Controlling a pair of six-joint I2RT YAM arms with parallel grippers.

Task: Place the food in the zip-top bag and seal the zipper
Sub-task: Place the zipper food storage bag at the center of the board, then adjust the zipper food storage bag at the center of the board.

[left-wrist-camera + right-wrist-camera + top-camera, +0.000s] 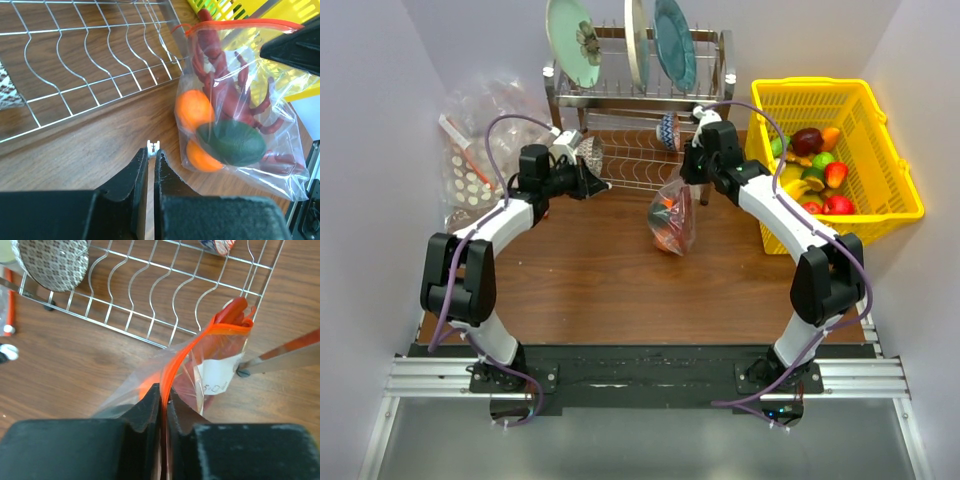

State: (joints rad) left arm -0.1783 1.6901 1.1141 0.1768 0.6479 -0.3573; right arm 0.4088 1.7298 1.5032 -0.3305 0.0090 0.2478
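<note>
right gripper (161,390) is sitting closest to the lens in its own wrist view. its jaws are pressed together and pinching the orange-red zipper (230,329) of the zip-top bag (672,220). the bag is hanging from that pinch, and its bottom looks to be resting on the wooden table (75,155) just in front of the wire dish rack (640,100). left gripper (151,150) is hovering just beside the bag with its jaws pressed nearly together on a small white piece, not touching the plastic.

progress-wise i'm calling the loading part done. the red lobster (220,75), two oranges (194,107) and the dark green fruit (231,142) are all showing through the clear plastic. so what's left is the seal, and that's looking like the step in hand, with the right jaws clamping the strip.

stuff i'm not making out: how much of the zipper is actually pressed closed. a red tip of the lobster is showing above the strip at the far end, and i can't tell whether it's poking out of the mouth or just sitting behind it. the bit of strip under the jaws is hidden, and the overhead view is too small to be helping.
</note>
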